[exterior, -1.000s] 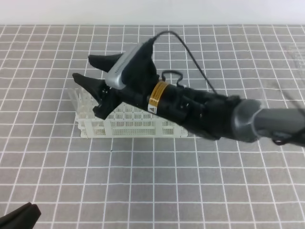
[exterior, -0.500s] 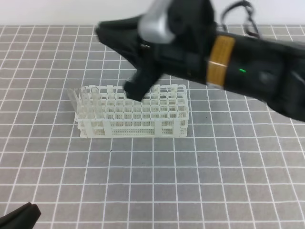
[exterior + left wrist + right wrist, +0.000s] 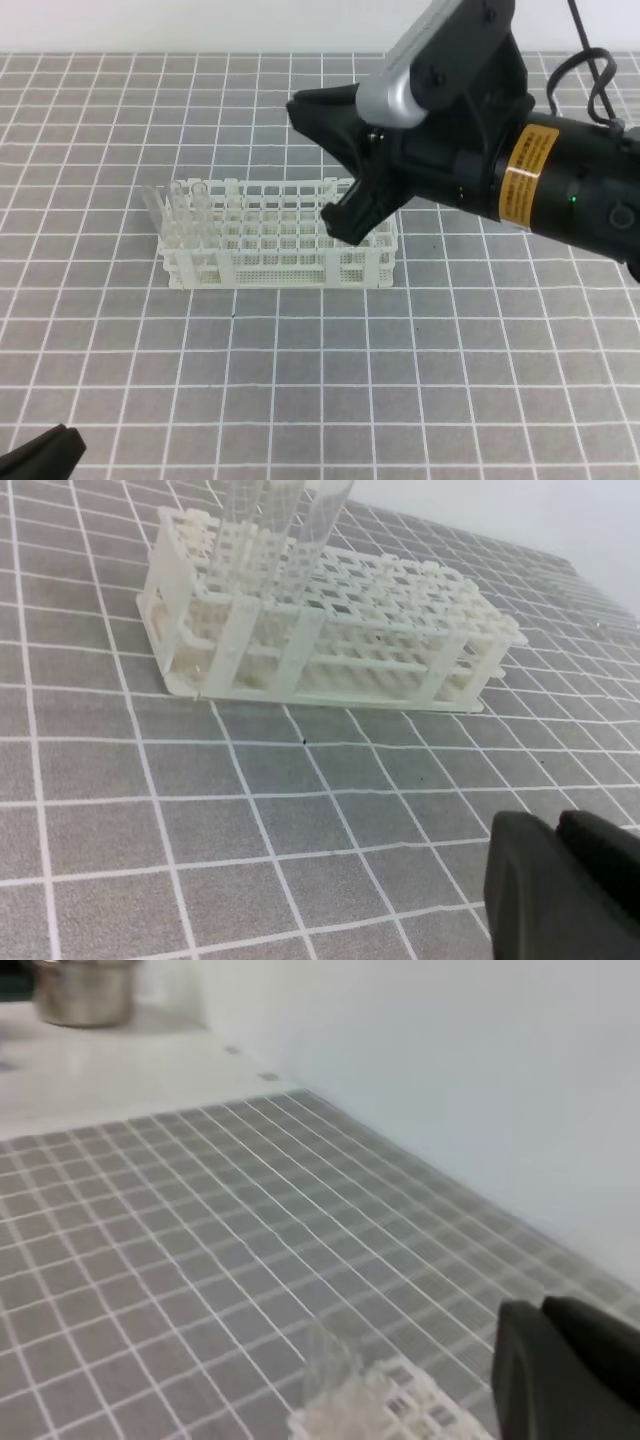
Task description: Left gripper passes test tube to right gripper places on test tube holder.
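The white test tube holder (image 3: pixel 280 255) stands on the grid mat. Clear test tubes (image 3: pixel 182 208) stand in its left end, one leaning left; they show close up as the tubes (image 3: pixel 325 515) in the holder (image 3: pixel 330 640). My right gripper (image 3: pixel 297 105) hovers above and behind the holder's right half, pointing left, shut and holding nothing. Its fingers (image 3: pixel 560 1370) point out across the mat. My left gripper (image 3: pixel 58 442) sits low at the near left corner, shut and empty, well short of the holder; the left wrist view also shows this gripper (image 3: pixel 530 830).
A grey mat with white grid lines (image 3: pixel 300 380) covers the table. A white wall runs along the far edge. In the right wrist view a metal pot (image 3: pixel 85 990) stands on a white surface beyond the mat.
My right gripper was open at the holder's left end beside the tubes. It has lifted, swung right and shut. The tubes stay in the holder. The left gripper has not moved.
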You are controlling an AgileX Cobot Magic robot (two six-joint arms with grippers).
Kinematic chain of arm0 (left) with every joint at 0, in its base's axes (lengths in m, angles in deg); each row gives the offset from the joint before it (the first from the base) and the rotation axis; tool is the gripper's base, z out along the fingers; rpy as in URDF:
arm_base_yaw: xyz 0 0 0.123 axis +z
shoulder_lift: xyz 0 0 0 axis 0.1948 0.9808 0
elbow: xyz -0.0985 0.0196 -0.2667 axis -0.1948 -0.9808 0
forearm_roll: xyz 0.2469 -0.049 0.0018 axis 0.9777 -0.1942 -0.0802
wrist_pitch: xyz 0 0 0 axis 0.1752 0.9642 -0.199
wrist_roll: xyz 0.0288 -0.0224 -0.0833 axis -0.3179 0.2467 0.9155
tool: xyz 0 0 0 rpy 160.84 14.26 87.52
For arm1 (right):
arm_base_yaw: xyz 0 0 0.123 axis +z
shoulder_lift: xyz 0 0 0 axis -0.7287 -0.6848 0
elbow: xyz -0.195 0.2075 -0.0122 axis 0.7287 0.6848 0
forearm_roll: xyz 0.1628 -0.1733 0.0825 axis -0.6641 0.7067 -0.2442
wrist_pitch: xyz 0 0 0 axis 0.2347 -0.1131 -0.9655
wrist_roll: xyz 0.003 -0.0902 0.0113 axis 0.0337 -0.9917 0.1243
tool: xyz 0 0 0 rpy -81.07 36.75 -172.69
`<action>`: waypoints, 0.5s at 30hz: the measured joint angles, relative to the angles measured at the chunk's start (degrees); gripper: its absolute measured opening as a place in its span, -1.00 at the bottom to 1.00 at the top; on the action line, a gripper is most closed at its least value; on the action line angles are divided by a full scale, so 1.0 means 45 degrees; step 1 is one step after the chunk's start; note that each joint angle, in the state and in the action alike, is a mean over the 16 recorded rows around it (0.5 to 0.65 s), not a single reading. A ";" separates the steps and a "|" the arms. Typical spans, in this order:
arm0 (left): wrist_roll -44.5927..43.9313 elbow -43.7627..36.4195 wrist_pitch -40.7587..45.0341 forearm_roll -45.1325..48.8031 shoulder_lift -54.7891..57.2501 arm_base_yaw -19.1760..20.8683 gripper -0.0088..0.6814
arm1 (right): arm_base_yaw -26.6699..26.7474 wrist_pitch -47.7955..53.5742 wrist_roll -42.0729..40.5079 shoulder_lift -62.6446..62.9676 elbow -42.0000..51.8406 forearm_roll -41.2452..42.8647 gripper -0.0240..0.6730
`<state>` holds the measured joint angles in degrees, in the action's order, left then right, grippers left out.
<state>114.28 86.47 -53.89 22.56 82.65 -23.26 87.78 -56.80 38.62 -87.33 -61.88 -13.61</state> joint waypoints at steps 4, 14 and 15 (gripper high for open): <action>-0.0001 -0.0010 0.0010 0.0002 0.0011 -0.0001 -0.90 | -0.0057 0.0919 0.0176 0.0265 0.0402 0.0217 -0.97; 0.0001 0.0021 0.0067 -0.0004 0.0004 0.0001 -0.90 | -0.1859 0.2045 0.0915 0.3436 0.4058 0.0410 -0.97; 0.0001 0.0021 0.0067 -0.0004 0.0004 0.0001 -0.90 | -0.2207 0.2053 0.0983 0.3964 0.4604 0.0424 -0.97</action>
<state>114.28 86.56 -53.59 22.54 82.67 -23.25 77.84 -47.56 43.04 -69.49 -41.17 -11.70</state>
